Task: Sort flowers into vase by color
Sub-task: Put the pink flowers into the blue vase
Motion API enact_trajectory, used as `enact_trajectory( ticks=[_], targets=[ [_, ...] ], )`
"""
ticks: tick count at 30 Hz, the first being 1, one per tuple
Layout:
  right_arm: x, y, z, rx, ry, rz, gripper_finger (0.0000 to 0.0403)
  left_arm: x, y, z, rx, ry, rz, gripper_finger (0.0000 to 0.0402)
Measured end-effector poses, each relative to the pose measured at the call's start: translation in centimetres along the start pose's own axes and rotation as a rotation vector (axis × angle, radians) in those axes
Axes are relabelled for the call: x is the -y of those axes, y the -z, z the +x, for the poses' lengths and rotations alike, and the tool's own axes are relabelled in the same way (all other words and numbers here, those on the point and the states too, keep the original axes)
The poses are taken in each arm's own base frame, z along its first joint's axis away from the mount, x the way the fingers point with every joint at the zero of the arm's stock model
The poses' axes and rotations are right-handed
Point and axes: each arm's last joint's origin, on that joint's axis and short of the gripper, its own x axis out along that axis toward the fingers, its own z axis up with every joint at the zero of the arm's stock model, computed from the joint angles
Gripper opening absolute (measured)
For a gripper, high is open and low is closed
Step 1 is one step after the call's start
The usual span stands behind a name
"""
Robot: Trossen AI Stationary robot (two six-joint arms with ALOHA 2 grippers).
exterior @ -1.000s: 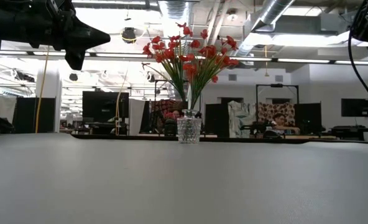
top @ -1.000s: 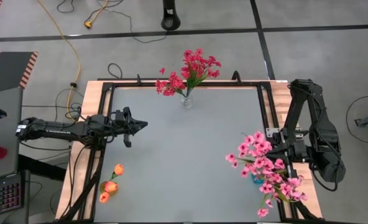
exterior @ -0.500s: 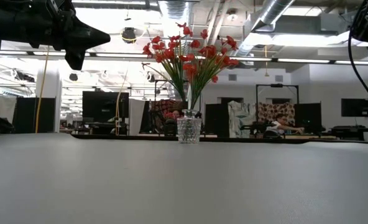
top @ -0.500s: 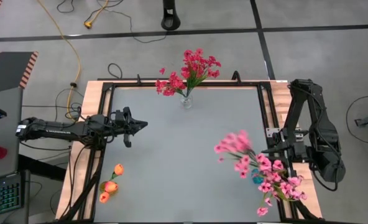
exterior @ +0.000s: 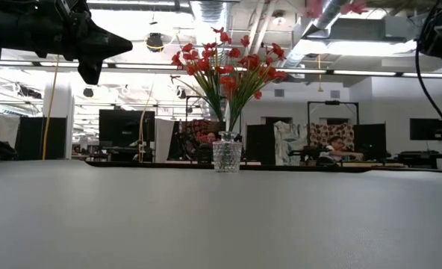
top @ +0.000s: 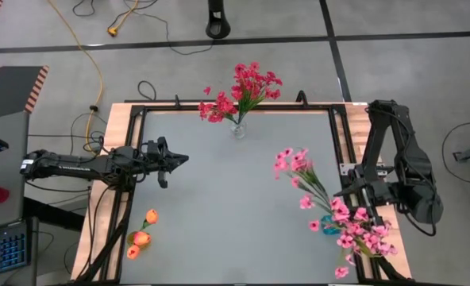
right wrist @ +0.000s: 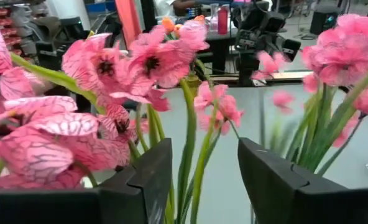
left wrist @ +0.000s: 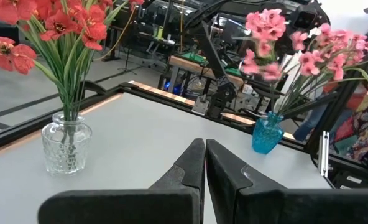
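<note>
Shows a grey table [top: 235,199] from above, with two dark robot arms at its sides.

Against the far edge, a clear glass vase [top: 238,128] full of red flowers [top: 247,86].

Well to the right of the clear vase and nearer the camera side, a small blue vase [left wrist: 266,132] crowded with pink flowers [top: 364,237].

Between the clear vase and the blue one, a pink spray [top: 292,162] leaning in over the table, its green stems running down into the blue vase.

Far from the clear vase, at the opposite left corner, a few orange buds [top: 140,236].

Right gripper [right wrist: 204,149] just above the blue vase: fingers spread apart with several green stems passing between them, no clamp on any stem visible.

Left gripper [left wrist: 204,144] well to the left of the clear vase, above the table, fingers pressed together on nothing, waiting.

Likely step: taking a pink stem into or out of the pink bunch.

Risks from here:
- With stems still between the fingers, could drag the leaning spray out of the vase onto the table.
- Could snag neighbouring stems, since the blooms tangle closely.
- Could then tip the light blue vase, which stands close to the table edge.
</note>
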Motion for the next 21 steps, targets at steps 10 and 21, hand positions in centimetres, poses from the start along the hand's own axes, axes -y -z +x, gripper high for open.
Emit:
enact_trajectory(
  ticks=[10,21],
  targets=[
    [0.6,-0.3,-0.2,0.008,-0.001,0.01,0.0211,0.0,0.0,0.0,0.001,0.0,-0.005,0.0],
    [2.1,-1.1,-0.5,0.064,0.056,-0.04,0.0207,0.0,-0.1,0.0,0.008,0.001,-0.031,0.0]
  ],
)
